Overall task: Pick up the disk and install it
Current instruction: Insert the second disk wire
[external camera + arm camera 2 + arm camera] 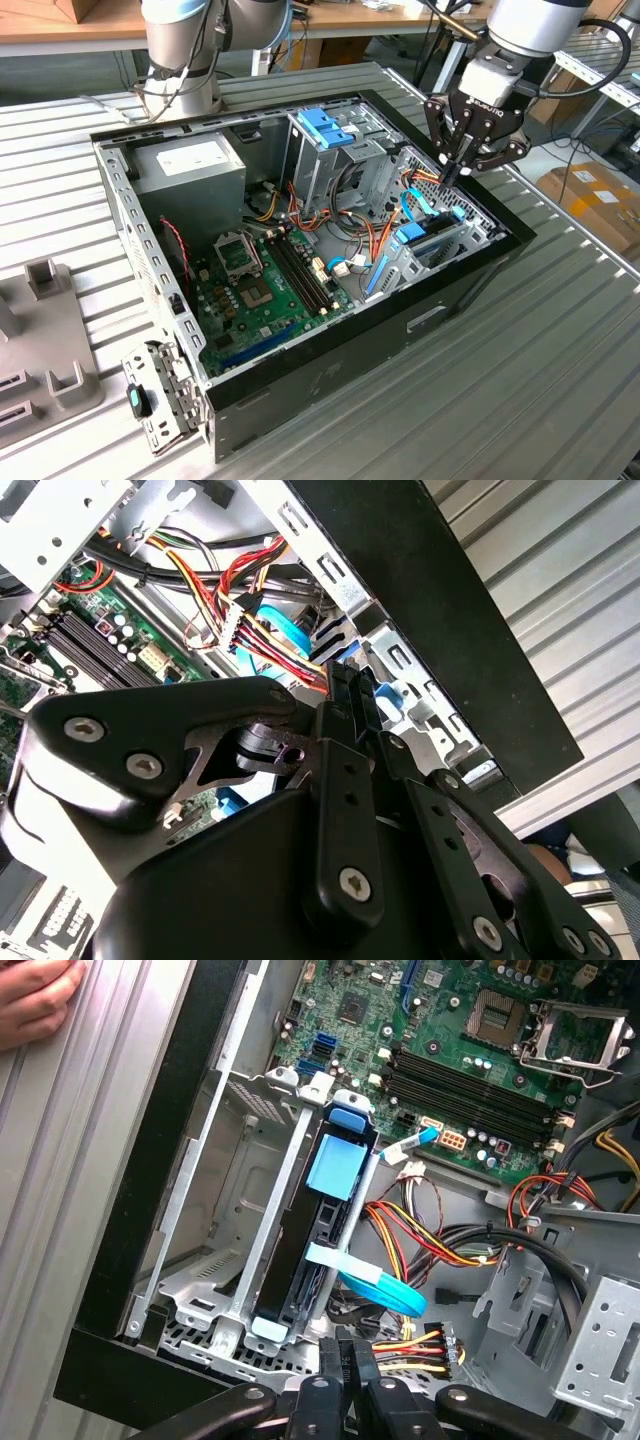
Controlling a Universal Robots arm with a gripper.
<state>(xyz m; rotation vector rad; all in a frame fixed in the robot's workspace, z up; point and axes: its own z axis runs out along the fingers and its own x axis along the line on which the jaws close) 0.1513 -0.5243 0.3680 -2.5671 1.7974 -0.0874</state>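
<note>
- Exterior view: ribbed grey metal surface [560, 350] carrying everything listed here.
- Open black desktop computer case [330, 365], lying on its side on that surface with the interior facing up; in the first wrist view its black rim [150, 1210] runs alongside the drive bay.
- Green motherboard [265, 290] on the case floor, with black memory slots and a silver processor socket; also in the first wrist view [470, 1030].
- Grey power-supply box with white sticker [190, 170], in the case corner towards the exterior view's left and rear.
- Tall silver metal cage with a blue plastic bracket on top [325, 130], standing near the middle rear of the case.
- Silver metal drive bay [225, 1260] at the end of the case towards the exterior view's right.
- The disk, a flat drive in a light-blue plastic carrier frame [320, 1230], seated on edge in a slot of that bay, its blue tab uppermost; in the exterior view its blue carrier [425, 235] lies just below the arm's tool.
- Black multi-link end effector [453, 178], poised over the bay end of the case, fingers pressed together and holding some of the red, yellow and orange cables; in the first wrist view its tips [345, 1360] sit just beside one end of the disk, contact not certain.
- Bundle of red, yellow and orange cables [420, 1235] and a flat light-blue cable [375, 1285], beside the disk.
- A person's hand [35, 1000], resting on the surface outside the case, in the first wrist view.
</note>
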